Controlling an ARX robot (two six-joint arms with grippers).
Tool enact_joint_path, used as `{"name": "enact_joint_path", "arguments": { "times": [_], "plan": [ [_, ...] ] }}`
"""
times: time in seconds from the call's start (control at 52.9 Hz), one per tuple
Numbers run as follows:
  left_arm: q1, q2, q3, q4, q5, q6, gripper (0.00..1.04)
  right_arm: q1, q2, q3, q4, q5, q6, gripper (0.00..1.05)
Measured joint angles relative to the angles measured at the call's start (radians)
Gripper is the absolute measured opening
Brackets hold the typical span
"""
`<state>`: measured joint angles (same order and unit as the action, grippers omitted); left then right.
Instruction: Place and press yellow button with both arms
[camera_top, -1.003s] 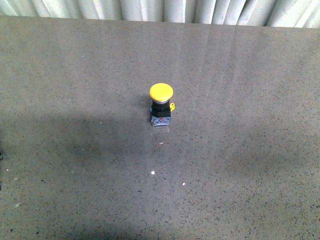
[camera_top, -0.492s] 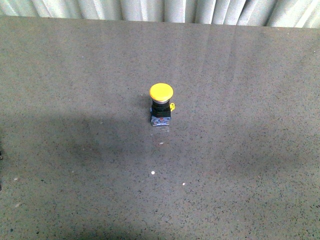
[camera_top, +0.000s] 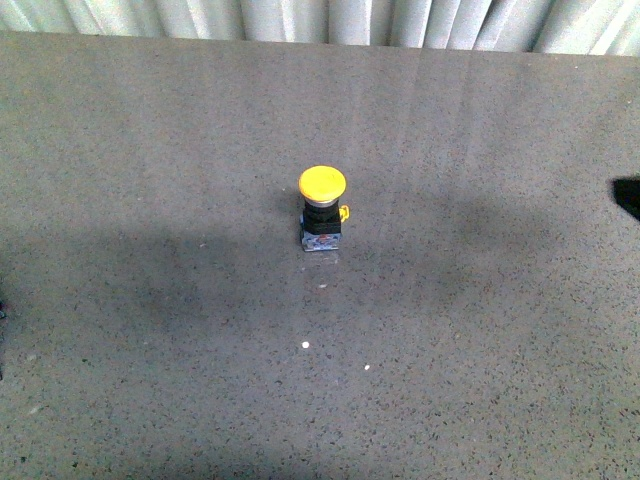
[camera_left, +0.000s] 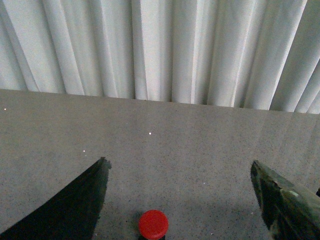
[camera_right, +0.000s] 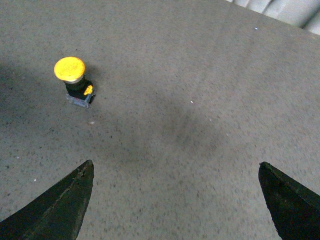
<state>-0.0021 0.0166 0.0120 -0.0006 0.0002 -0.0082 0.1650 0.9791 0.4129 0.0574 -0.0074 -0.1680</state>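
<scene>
On the speckled grey table (camera_top: 150, 380), near its middle, the yellow button (camera_top: 322, 210) stands upright and alone.
Since half a second ago the button has not shifted, but a dark shape (camera_top: 628, 196) now pokes in at the right edge of the front view, and a soft shadow has spread over the table right of the button; what the shape is cannot be told. Well apart from the button, the right gripper (camera_right: 175, 164) is spread wide with nothing between its fingers. Likewise the left gripper (camera_left: 178, 161) is spread wide and empty, and a red round cap (camera_left: 153, 224) sits on the table between its fingers.
</scene>
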Motion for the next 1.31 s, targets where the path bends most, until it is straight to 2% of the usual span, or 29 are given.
{"name": "enact_joint_path", "arguments": {
  "times": [0.057, 0.246, 0.378, 0.586, 0.832, 1.305],
  "plan": [
    [0.0, 0.0, 0.0, 0.0, 0.0, 0.002, 0.97, 0.061, 0.186, 0.082, 0.068, 0.029, -0.012, 0.96],
    [0.0, 0.0, 0.0, 0.0, 0.0, 0.002, 0.96, 0.227, 0.606, 0.353, 0.085, 0.085, 0.033, 0.95],
    [0.0, 0.0, 0.0, 0.0, 0.0, 0.002, 0.96, 0.299, 0.752, 0.513, 0.052, 0.118, 0.087, 0.67],
    [0.0, 0.0, 0.0, 0.0, 0.0, 0.002, 0.96, 0.319, 0.795, 0.58, 0.02, 0.119, 0.129, 0.41],
    [0.0, 0.0, 0.0, 0.0, 0.0, 0.002, 0.96, 0.32, 0.838, 0.612, -0.002, 0.113, 0.168, 0.01],
    [0.0, 0.0, 0.0, 0.0, 0.0, 0.002, 0.96, 0.312, 0.899, 0.632, -0.001, 0.116, 0.177, 0.01]
  ]
}}
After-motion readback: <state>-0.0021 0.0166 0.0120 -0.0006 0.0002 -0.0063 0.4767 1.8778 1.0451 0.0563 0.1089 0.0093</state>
